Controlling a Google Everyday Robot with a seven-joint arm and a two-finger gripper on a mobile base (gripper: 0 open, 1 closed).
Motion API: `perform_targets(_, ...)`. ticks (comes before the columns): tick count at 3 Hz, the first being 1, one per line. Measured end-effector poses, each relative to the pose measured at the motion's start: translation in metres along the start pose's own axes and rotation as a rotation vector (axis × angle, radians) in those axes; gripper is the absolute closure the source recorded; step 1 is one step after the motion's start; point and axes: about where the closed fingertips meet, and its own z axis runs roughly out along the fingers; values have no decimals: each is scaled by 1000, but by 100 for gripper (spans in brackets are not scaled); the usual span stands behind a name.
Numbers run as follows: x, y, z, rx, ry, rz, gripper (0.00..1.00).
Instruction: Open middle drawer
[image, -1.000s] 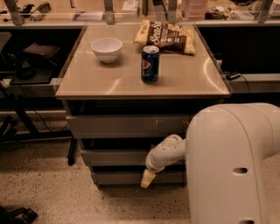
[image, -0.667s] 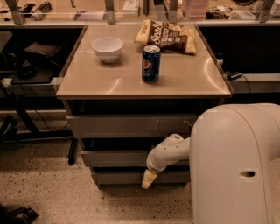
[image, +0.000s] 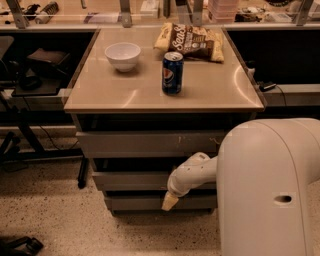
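Observation:
The middle drawer is a wide plain grey front, second of three under the tan tabletop. Its front stands about flush with the others, with a dark gap above it. Above it is the taller front with pale flecks; below it is the shortest front. My gripper hangs from the white wrist, its tan tip pointing down. It is in front of the middle drawer's lower right edge and the top of the bottom front. My large white arm shell hides the drawers' right ends.
On the tabletop stand a white bowl, a blue soda can and a chip bag. A black stand leg is left of the cabinet. Speckled floor lies in front. Dark shelves flank both sides.
Almost nothing differs: the gripper has begun to close, its tip slightly higher in front of the middle drawer, and the drawers have not moved.

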Motion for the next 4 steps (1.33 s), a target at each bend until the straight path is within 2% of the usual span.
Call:
perform_targets(3,0,0,0,0,0,0,88)
perform_targets(4,-3,-1,-7,0,0,0,100)
